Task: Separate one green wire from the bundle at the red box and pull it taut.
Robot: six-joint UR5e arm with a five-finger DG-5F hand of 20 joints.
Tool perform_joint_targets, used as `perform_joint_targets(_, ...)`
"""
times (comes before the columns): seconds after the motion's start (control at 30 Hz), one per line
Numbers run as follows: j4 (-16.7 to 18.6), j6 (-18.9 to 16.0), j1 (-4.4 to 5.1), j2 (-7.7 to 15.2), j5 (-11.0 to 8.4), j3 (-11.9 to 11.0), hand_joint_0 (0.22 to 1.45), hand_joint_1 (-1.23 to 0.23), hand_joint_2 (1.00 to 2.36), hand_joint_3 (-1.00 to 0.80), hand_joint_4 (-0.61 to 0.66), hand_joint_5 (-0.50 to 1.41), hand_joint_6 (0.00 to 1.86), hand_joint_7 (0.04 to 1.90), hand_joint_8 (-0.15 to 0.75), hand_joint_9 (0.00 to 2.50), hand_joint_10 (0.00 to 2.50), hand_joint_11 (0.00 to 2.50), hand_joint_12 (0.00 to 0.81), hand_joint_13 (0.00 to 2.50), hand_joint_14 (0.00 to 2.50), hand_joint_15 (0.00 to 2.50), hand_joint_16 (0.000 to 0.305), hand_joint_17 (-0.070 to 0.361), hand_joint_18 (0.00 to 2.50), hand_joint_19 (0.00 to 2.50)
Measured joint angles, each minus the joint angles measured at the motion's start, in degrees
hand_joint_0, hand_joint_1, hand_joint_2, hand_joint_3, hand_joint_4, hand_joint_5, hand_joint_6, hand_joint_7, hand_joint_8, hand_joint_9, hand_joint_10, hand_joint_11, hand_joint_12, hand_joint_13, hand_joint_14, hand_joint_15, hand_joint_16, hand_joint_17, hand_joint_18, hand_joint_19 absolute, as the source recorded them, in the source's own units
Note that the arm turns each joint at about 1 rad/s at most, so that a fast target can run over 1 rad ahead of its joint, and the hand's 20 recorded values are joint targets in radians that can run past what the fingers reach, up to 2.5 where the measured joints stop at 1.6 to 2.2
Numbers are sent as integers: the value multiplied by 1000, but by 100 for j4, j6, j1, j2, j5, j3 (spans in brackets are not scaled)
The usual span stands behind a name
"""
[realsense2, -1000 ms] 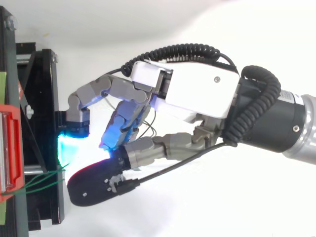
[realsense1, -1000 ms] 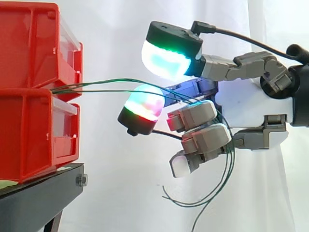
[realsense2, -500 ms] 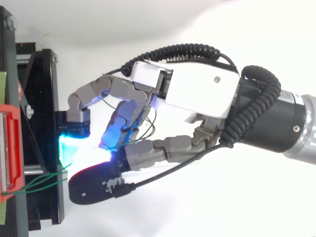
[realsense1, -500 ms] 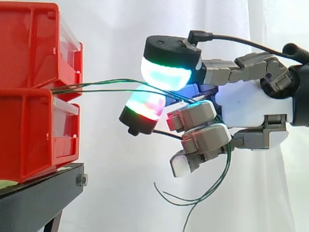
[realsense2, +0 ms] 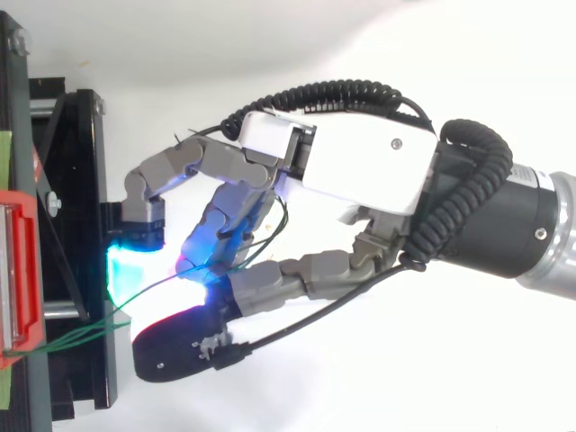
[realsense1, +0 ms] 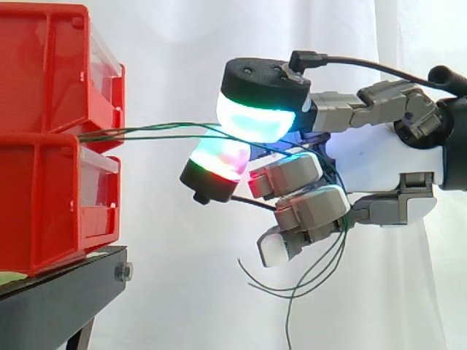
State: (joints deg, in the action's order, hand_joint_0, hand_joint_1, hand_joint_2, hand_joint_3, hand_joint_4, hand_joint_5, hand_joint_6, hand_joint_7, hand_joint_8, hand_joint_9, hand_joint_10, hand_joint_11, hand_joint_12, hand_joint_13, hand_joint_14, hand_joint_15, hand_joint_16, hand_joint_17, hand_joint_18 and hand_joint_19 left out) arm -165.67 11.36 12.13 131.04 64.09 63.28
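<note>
Thin green wires [realsense1: 160,125] come out between two stacked red bins [realsense1: 51,138] at the left and run level to the right into my hand [realsense1: 379,160]. The thumb's cyan-green pad [realsense1: 259,117] sits on top of the wires and a red-green fingertip pad [realsense1: 219,160] lies right under them, so the wires are pinched between the two. The other fingers curl below, with wire threaded through them. Loose wire ends [realsense1: 314,281] hang under the hand. From above, the wires [realsense2: 81,335] leave the red box [realsense2: 13,270] and one strand rises toward the fingers of the hand [realsense2: 360,166].
The bins stand on a black stand [realsense1: 66,292] whose frame [realsense2: 81,180] lies just left of the fingertips. A white curtain hangs behind. The arm comes in from the right.
The thumb pad has come down onto the wires and closed against the lower fingertip. The hanging wire ends have swung and shifted under the hand.
</note>
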Motion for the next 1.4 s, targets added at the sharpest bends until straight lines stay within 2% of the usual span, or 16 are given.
perform_joint_targets(0.23, -4, -34, 0, 0, -18, -1, 746, -887, 1007, -420, 99, -213, 874, 973, 287, 1118, 106, 1748, 346, 1305, 24, 1341, 52, 117, 867, 492)
perform_joint_targets(0.33, -15, -178, 0, 0, -19, -3, 752, -886, 1006, -434, 101, -214, 874, 967, 285, 1114, 105, 1733, 343, 1303, 24, 1348, 52, 117, 866, 486)
perform_joint_targets(0.6, -306, -1167, 16, -2, -19, -8, 768, -886, 1003, -461, 95, -216, 875, 961, 281, 1112, 114, 1726, 340, 1303, 25, 1335, 52, 116, 869, 480)
perform_joint_targets(0.87, -403, -1725, 18, -1, 4, -9, 800, -887, 1003, -469, 108, -217, 881, 1029, 275, 1126, 129, 1722, 343, 1299, 23, 1336, 51, 115, 864, 482)
perform_joint_targets(1.07, -465, -2172, 18, -4, 35, -9, 819, -880, 1005, -437, 81, -227, 885, 1000, 212, 1058, 181, 1678, 342, 1227, 24, 1307, 49, 110, 835, 474)
perform_joint_targets(1.2, -505, -2328, 18, -3, 103, -9, 801, -905, 1003, -467, 63, -237, 879, 998, 170, 986, 151, 1643, 364, 1093, 24, 1224, 49, 111, 829, 436)
perform_joint_targets(1.3, -513, -2357, 19, -3, 129, -9, 759, -935, 1000, -500, 69, -238, 873, 992, 171, 979, 135, 1635, 371, 1051, 25, 1163, 49, 110, 837, 419)
perform_joint_targets(1.4, -507, -2363, 19, -4, 147, -9, 649, -940, 1000, -500, 77, -233, 862, 978, 187, 1012, 66, 1682, 381, 1018, 25, 1135, 49, 111, 811, 439)
